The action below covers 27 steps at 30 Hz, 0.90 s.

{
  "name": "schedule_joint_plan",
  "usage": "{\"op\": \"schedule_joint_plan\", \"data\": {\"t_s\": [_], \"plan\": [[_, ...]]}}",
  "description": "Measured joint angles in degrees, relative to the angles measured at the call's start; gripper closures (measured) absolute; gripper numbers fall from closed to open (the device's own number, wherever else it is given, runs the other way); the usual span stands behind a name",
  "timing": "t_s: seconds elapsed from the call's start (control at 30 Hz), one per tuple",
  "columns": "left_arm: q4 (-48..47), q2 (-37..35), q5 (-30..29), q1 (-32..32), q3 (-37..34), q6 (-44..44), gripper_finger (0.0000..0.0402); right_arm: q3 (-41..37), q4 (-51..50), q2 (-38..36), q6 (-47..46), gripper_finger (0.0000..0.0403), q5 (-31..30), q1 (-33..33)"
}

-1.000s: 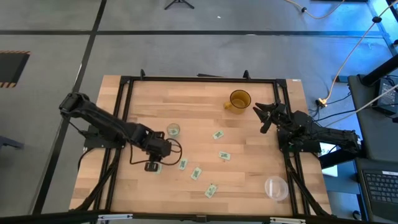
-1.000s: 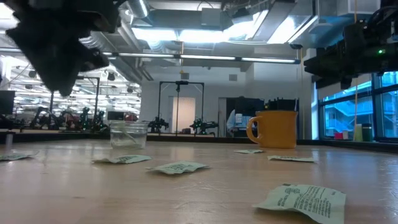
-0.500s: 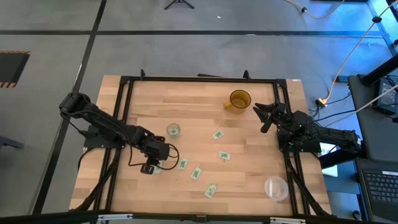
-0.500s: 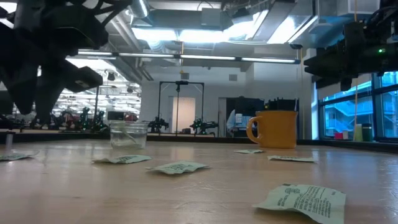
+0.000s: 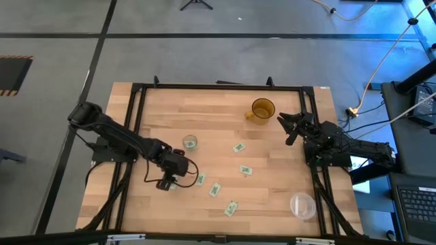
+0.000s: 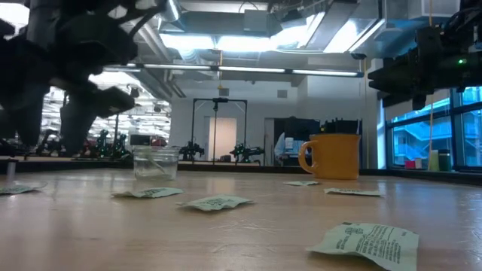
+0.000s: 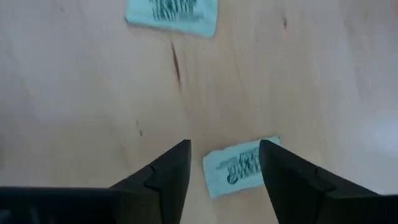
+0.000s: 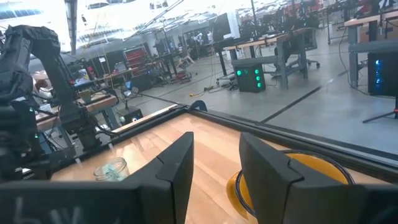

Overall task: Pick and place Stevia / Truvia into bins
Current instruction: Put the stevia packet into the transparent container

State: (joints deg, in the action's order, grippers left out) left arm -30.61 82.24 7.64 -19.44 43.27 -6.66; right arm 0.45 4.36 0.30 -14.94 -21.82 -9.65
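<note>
Our left gripper, jaws apart, hovers over a Stevia packet lying between its fingers near the table's seven-o'clock area, long axis across the gap. The glass cup sits toward one o'clock. The right gripper, also parted, waits far off.

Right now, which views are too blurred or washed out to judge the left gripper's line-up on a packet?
Left wrist view: usable, the Stevia packet lies between the open fingers, print soft, glare at one edge. Low view: left arm is a dark backlit blur against bright ceiling lights; the glass cup stays readable. High view: evenly lit, but the left gripper hides its packet.
</note>
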Motion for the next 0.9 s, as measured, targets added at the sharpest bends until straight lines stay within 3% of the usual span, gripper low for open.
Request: {"op": "schedule_joint_plan", "data": {"t_s": [0.53, 0.9], "plan": [[-0.42, 8.29, 2.69, 0.90, 0.22, 1.91, 0.0228, 0.00, -0.01, 0.00, -0.22, 0.0269, 0.02, 0.00], [-0.79, 8.98, 1.48, -0.24, 0.13, 1.87, 0.0256, 0.00, -0.02, 0.02, -0.07, 0.0270, 0.02, 0.00]]}}
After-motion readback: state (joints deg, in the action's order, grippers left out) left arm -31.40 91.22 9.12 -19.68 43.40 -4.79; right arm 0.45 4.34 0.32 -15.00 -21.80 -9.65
